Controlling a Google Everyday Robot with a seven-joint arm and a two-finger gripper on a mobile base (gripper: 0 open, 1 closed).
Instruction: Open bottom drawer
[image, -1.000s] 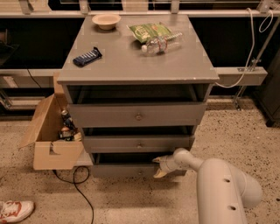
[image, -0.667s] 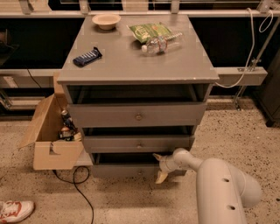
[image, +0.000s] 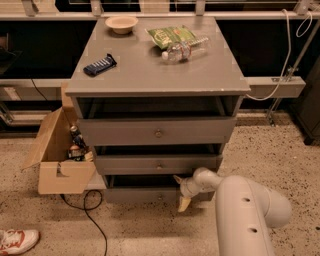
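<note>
The grey cabinet has three drawers. The bottom drawer (image: 140, 195) is the shallowest and sits just above the floor, with a small round knob (image: 160, 197) at its centre. It stands slightly out, with a dark gap above its front. My gripper (image: 181, 191) is at the drawer's front, just right of the knob. It is open, with one finger above the front's top edge and the other pointing down in front of it. My white arm (image: 245, 210) reaches in from the lower right.
The middle drawer (image: 155, 164) and top drawer (image: 155, 132) also stand slightly out. An open cardboard box (image: 60, 175) sits against the cabinet's left side, with a black cable (image: 85, 205) on the floor. A shoe (image: 17, 240) lies at the lower left. A bowl, bag, bottle and snack bar lie on the cabinet top.
The gripper's fingers have spread a little wider, the lower one dropping down in front of the bottom drawer. The arm and drawers have barely moved.
</note>
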